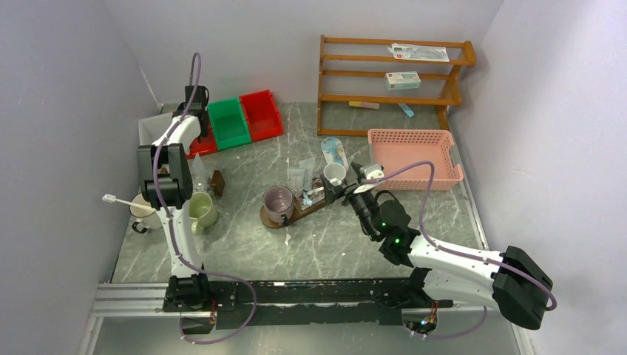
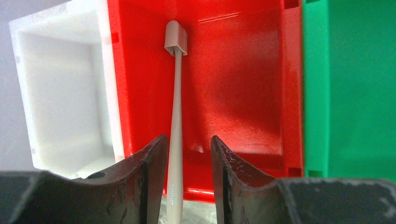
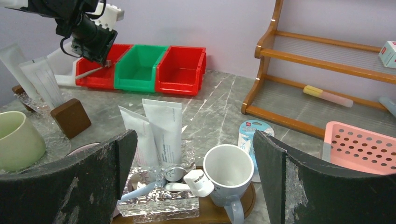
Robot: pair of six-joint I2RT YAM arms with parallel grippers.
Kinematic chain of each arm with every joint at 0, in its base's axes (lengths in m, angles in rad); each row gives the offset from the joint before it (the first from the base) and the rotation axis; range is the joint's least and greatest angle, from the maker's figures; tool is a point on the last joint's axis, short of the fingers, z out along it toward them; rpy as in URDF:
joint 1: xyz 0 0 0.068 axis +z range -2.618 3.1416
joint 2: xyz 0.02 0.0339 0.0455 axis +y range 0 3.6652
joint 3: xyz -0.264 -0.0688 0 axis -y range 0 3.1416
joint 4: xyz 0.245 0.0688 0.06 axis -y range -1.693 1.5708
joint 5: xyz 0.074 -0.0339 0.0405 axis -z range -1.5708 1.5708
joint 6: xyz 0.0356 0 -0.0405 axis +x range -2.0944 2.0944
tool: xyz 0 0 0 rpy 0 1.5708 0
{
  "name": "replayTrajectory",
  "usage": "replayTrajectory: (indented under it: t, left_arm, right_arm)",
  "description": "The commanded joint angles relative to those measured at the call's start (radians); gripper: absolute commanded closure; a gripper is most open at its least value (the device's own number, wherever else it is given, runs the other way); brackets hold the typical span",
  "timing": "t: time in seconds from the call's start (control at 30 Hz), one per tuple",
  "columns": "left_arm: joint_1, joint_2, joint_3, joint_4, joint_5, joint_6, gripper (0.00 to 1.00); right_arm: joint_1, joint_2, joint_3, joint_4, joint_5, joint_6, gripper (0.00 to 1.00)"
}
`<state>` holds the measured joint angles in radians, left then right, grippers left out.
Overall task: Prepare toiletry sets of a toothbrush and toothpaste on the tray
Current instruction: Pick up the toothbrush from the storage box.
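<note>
Left fingers (image 2: 144, 177) stood apart astride a capped white toothbrush (image 2: 176, 112) reaching into the red bin (image 2: 233, 93), one finger touching it, its handle end cut off below. Right fingers (image 3: 280, 182) gaped wide over the tray (image 3: 217, 215) (mostly hidden under a white mug (image 3: 229, 172) and a crinkled glass dish (image 3: 159, 205)). Bare surface (image 3: 210, 102) lay beyond, toward the bins.

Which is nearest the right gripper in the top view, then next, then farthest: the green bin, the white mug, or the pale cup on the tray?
1. white mug, just beside the right gripper.
2. pale cup, at the tray's left end.
3. green bin, back left.
</note>
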<state>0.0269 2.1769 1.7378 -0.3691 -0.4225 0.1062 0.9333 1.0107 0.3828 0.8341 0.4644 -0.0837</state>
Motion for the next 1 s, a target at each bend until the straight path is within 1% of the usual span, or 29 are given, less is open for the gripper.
replayTrajectory:
  t: [0.0, 0.23, 0.4, 0.6, 0.67, 0.97]
  left_arm:
    - [-0.007, 0.041, 0.049, -0.032, -0.067, 0.034, 0.56]
    - [-0.006, 0.079, 0.038, 0.006, -0.117, 0.059, 0.57]
    - [-0.006, 0.128, 0.064, -0.005, -0.139, 0.062, 0.57]
    - [-0.004, 0.203, 0.106, -0.042, -0.131, 0.060, 0.57]
    - [-0.004, 0.208, 0.106, -0.040, -0.117, 0.055, 0.59]
    - [0.008, 0.189, 0.111, -0.038, -0.043, 0.023, 0.71]
  right_arm:
    - [-0.009, 0.008, -0.009, 0.039, 0.019, -0.010, 0.00]
    - [-0.013, 0.010, -0.008, 0.035, 0.011, -0.005, 0.00]
    - [-0.017, 0.014, -0.009, 0.035, 0.008, -0.002, 0.00]
    - [-0.022, 0.017, -0.009, 0.034, 0.002, 0.005, 0.00]
    - [-0.023, 0.018, -0.009, 0.033, -0.002, 0.007, 0.00]
    - [-0.027, 0.022, -0.009, 0.033, -0.011, 0.015, 0.00]
